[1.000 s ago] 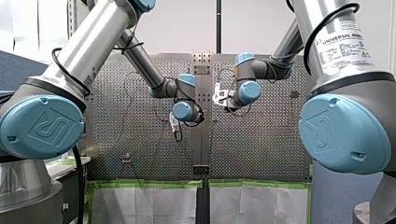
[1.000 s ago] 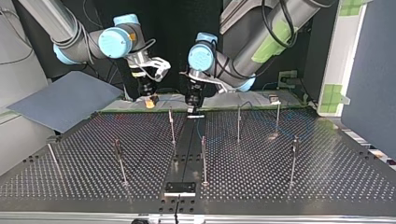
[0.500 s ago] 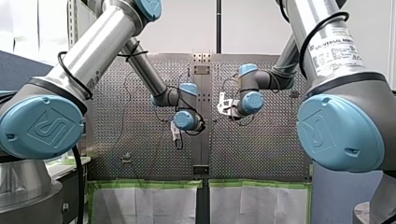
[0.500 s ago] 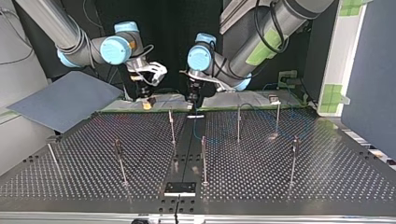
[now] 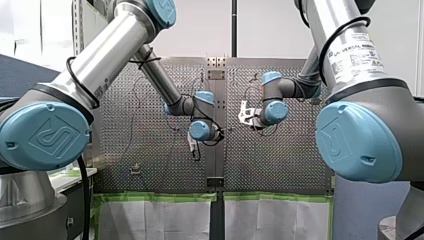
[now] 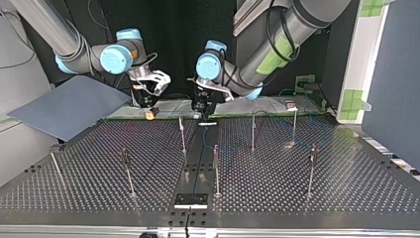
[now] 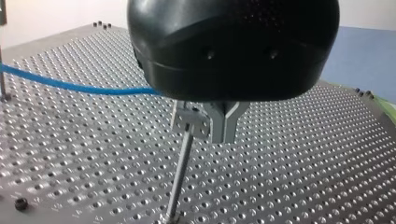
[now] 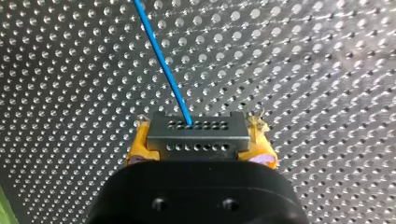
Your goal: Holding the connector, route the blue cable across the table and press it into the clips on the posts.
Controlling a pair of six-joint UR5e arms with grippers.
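In the right wrist view my right gripper [image 8: 198, 140] has its yellow pads [image 8: 140, 144] shut on a grey connector [image 8: 196, 125] with rows of small holes. The blue cable [image 8: 161, 58] leaves the connector and runs away over the table. In the left wrist view the cable [image 7: 70, 85] comes in under my left gripper's black housing. Its metal fingers [image 7: 224, 123] are shut on the cable, right beside the clip [image 7: 189, 122] on top of a thin post [image 7: 180, 177]. In the top view my right gripper [image 6: 149, 112] and my left gripper [image 6: 199, 114] hang at the table's far edge.
Several thin posts stand on the perforated table [image 6: 277, 198], among them one [image 6: 182, 134] near both grippers and one [image 6: 216, 168] nearer the middle. A blue-grey sheet [image 6: 64, 106] lies at the top view's left. A black plate [image 6: 190, 200] sits at the near edge.
In the top view both grippers have shifted left along the far edge, my right one further. The grips are unchanged.
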